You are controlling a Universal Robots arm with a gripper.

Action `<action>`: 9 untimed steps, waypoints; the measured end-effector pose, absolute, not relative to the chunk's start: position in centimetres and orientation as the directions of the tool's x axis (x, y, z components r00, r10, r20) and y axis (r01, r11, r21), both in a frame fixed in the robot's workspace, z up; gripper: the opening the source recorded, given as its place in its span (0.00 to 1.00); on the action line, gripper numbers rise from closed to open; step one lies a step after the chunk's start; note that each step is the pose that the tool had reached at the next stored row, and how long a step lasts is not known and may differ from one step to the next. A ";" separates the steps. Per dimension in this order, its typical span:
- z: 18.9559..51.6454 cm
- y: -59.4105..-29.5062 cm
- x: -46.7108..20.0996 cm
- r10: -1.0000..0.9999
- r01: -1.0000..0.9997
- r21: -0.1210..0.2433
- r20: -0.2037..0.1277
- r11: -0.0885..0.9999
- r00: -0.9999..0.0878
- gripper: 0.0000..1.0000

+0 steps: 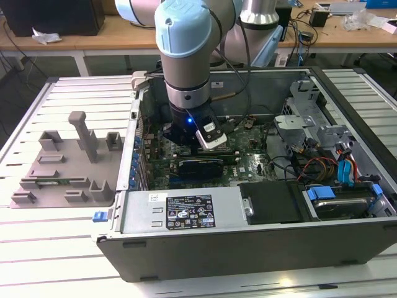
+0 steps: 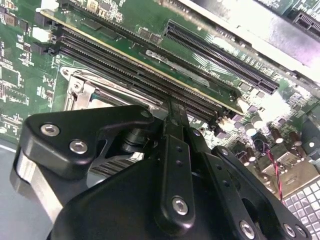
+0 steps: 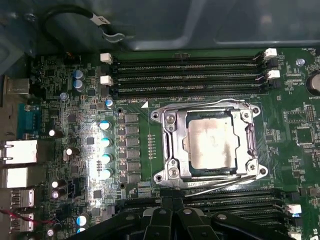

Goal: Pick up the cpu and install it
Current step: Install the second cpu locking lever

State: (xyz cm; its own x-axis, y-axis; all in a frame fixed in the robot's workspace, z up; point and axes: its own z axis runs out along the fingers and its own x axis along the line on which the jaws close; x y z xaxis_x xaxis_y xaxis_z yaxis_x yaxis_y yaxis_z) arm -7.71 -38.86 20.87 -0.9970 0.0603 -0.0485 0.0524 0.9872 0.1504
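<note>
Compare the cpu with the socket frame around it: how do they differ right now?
The cpu is a plain, flat, silvery square; the socket frame is an open metal border with screws at its corners. The cpu lies inside; the frame surrounds it on the motherboard. Both are square and metallic.

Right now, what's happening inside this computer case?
The arm has its end effector lowered into the open computer case, right above the motherboard. In the first wrist view the cpu already lies inside the metal socket frame, beside the memory slots. The grey plastic tray sits outside the case, at the exterior view's left.
</note>
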 end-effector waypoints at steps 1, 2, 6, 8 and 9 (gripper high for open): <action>20.9 -38.9 -7.7 0.060 0.052 0.153 -0.048 0.987 -0.997 0.11; 20.9 -38.9 -7.7 0.061 0.053 0.154 -0.048 0.987 -0.997 0.11; 20.8 -38.9 -7.7 0.061 0.052 0.159 -0.048 0.986 -0.997 0.11; 20.7 -38.9 -7.7 0.061 0.052 0.161 -0.048 0.986 -0.997 0.11; 20.7 -38.9 -7.7 0.061 0.052 0.168 -0.048 0.984 -0.997 0.11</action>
